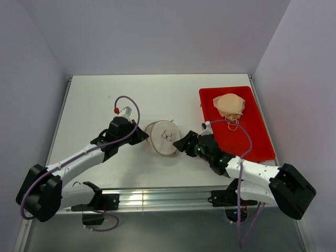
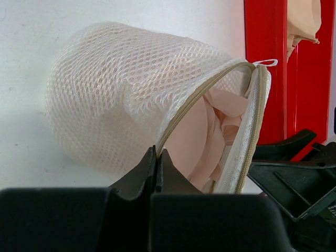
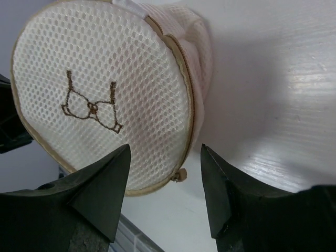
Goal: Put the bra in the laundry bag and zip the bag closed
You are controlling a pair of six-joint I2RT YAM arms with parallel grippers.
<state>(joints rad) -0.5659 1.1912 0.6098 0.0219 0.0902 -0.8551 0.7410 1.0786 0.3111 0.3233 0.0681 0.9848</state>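
Laundry bag (image 1: pixel 161 137) upright, zip partly open. Bra (image 2: pixel 202 136) inside, mostly hidden; pink folds show through gap. Left gripper (image 2: pixel 157 156) jaws pinched on bag's zip rim. Right gripper (image 3: pixel 165 153) jaws wide apart, empty, beside bag's face.

The laundry bag (image 3: pixel 105 79) is white honeycomb mesh, edged with a tan zip band (image 2: pixel 199 94). Its round face carries a small brown stitched bra outline (image 3: pixel 92 107). Through the gap at the centre of my left wrist view, the bra (image 2: pixel 202 136) shows pale pinkish-beige. My right gripper (image 3: pixel 165 149) is black. At the upper right of the overhead view, a red tray (image 1: pixel 260 142) holds a darker tan-peach bra (image 1: pixel 229 105). The table (image 1: pixel 94 100) is white.
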